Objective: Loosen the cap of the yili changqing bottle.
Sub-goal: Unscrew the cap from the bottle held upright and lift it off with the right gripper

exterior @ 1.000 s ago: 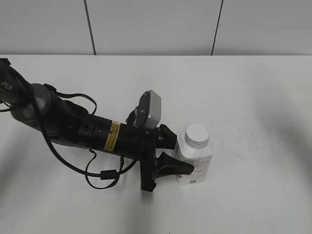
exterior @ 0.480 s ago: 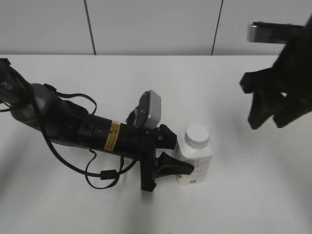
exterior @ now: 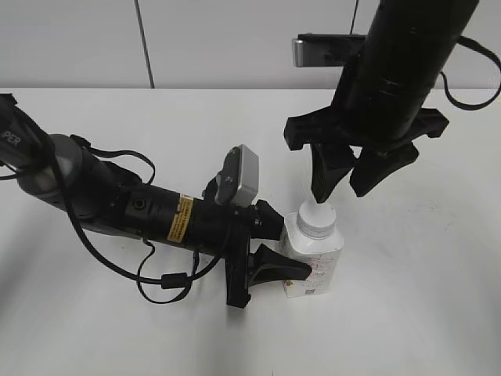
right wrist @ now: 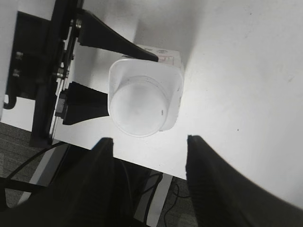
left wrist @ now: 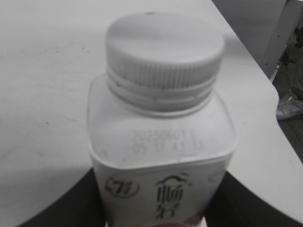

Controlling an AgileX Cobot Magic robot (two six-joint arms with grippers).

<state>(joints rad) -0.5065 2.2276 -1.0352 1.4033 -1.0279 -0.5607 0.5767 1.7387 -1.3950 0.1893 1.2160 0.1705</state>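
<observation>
The yili changqing bottle [exterior: 319, 265] stands upright on the white table [exterior: 423, 313], white and squarish with pink-red print. Its white ribbed cap [exterior: 317, 218] sits on the neck. My left gripper [exterior: 285, 246] comes in from the left and is shut on the bottle's body. The left wrist view shows the cap [left wrist: 163, 52] and the bottle's shoulder with a date code [left wrist: 161, 142] close up, with my left gripper [left wrist: 158, 210] around it. My right gripper [exterior: 341, 193] hangs open just above the cap, not touching it. In the right wrist view its fingers [right wrist: 149, 141] frame the cap [right wrist: 140, 104] from above.
The left arm with its cables [exterior: 117, 207] lies across the left half of the table. The right arm [exterior: 399, 70] comes down from the upper right. A grey panelled wall [exterior: 235, 39] stands behind the table's far edge.
My right arm has come in from the upper right and moved left until its open gripper hangs over the cap. The left gripper and the bottle have not moved.
</observation>
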